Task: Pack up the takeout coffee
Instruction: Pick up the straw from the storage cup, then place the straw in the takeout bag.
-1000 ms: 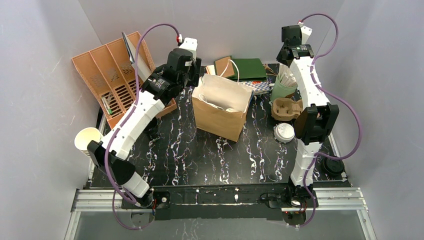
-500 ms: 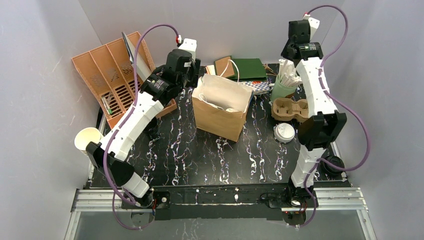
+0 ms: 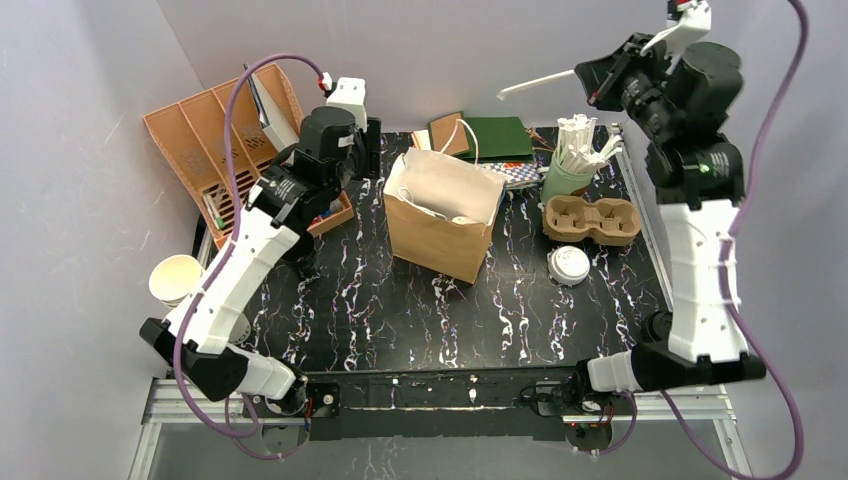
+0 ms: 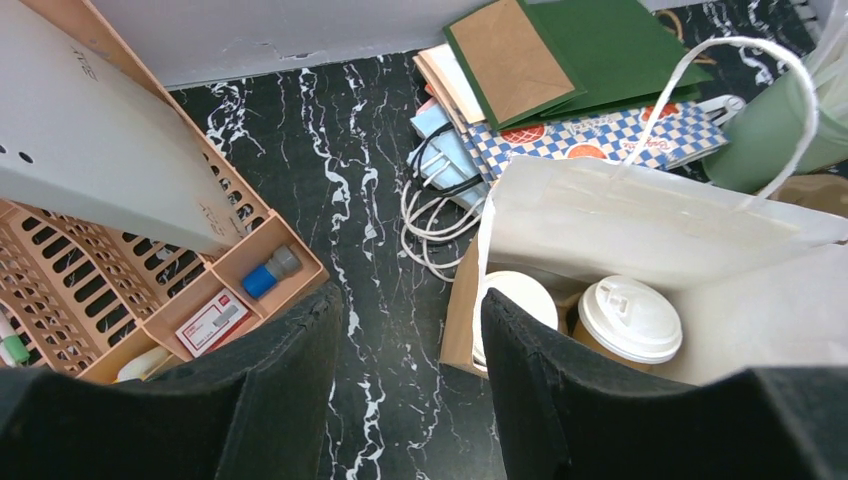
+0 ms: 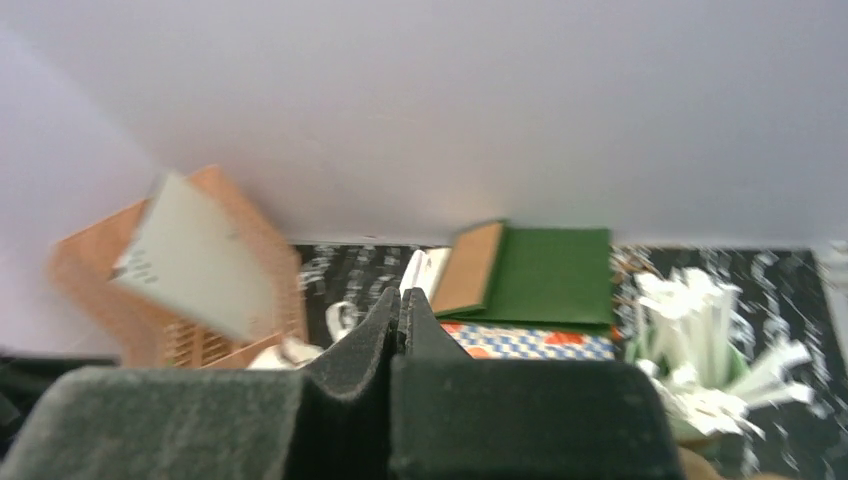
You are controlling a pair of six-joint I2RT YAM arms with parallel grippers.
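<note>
I see 2 takeout coffees [image 4: 630,318] standing upright inside the paper bag [image 4: 640,215]; long axes vertical, white round lids facing up, a strip of tan wall showing under 1 lid; they sit just below and right of my left jaws, which stand apart and empty; my right jaws, up high, are pinched together on a white wrapped straw [image 3: 538,84] jutting from their tips.

Robot manipulation lab: a bench cell dressed as a takeout counter. Blank grey walls [image 3: 80,150] box in three sides. Two white arms, the left arm [image 3: 245,255] and the right arm [image 3: 700,270], are bolted to an aluminium rail [image 3: 700,402] at the near edge, with purple cables [image 3: 237,95] looping off them. The black marble-pattern desk [image 3: 400,310] carries café props: a paper bag [image 3: 440,240] holding lidded coffee cups [image 4: 630,320], a pulp cup carrier [image 3: 590,220], a green cup of wrapped straws [image 3: 575,165] and an orange organizer [image 3: 200,140].
</note>
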